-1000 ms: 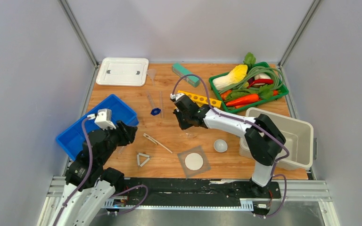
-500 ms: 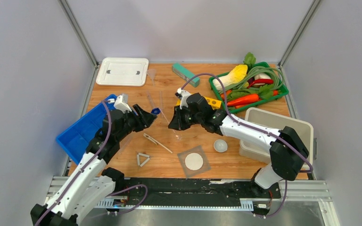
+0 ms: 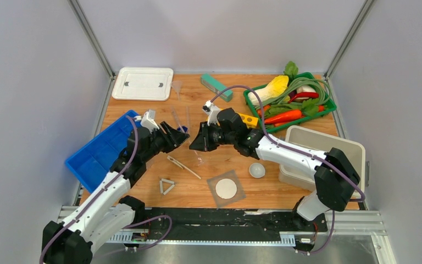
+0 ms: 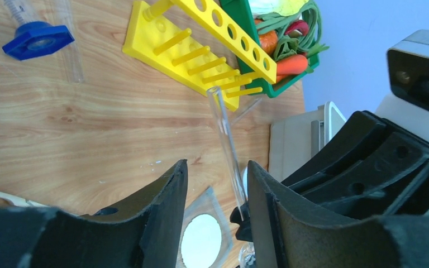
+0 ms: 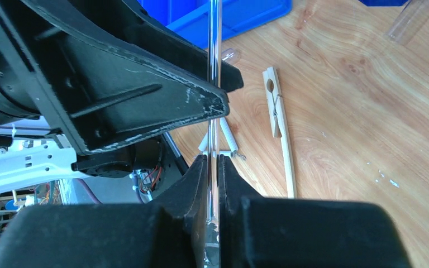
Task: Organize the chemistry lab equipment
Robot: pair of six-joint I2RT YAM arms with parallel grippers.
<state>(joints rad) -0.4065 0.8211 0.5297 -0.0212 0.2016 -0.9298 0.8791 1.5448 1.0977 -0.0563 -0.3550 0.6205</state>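
Apparently mid-handover: the right fingers [image 5: 228, 184] pinched a glass test tube [image 5: 214, 56] while the left fingers [image 4: 162, 195] stood spread around it. Next, left needed to clamp before right released.

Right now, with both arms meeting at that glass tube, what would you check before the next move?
1. Right tool shut on the glass tube: ok.
2. Left tool open, one finger each side of the tube: ok.
3. Left fingers touching the tube: cannot tell.
4. Left tool has its own grip: not ok.
5. Yellow rack, visible holes free: ok.
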